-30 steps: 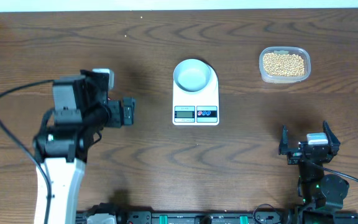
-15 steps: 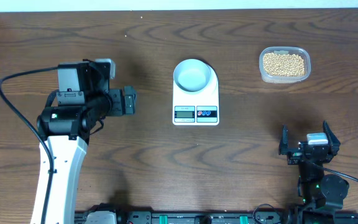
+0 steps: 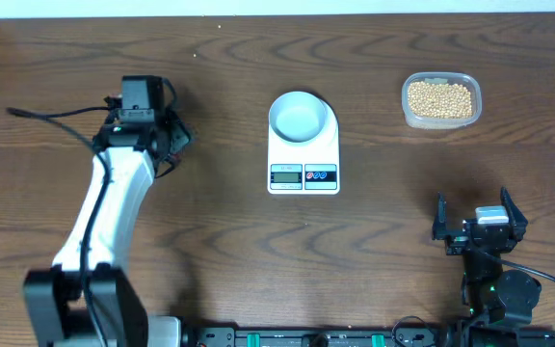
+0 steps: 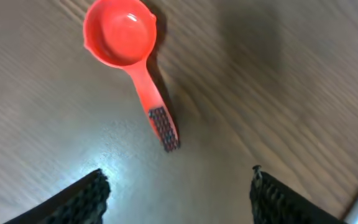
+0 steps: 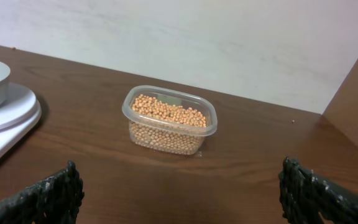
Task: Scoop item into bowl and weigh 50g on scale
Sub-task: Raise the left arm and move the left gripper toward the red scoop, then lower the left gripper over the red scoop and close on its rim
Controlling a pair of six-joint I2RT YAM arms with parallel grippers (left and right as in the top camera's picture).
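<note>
Wooden table (image 3: 258, 270), left gripper (image 4: 178, 186) spread wide over the red scoop (image 4: 140, 73). Pickup step, I reckon; next: drop, pinch the handle (image 4: 149, 94).

Soft glare on the table (image 4: 120, 177), left wrist view blurry.

The left arm (image 3: 104, 207) stretched from its base, nearer the robot's side than the scale (image 3: 303, 154) and well to its left, up along a long white link. Its wrist sat about level with the scale, well apart from it on the left. The left pincer (image 4: 179, 177) pointed down at the counter (image 4: 260, 74), its dark fingers (image 4: 89, 196) spread wide. The right arm (image 3: 494, 284) sat folded over its base, on the robot's side of the scale and far to its right. The right pincer (image 3: 475, 220) faced level toward the back, its fingers (image 5: 48, 196) also spread wide.
</note>
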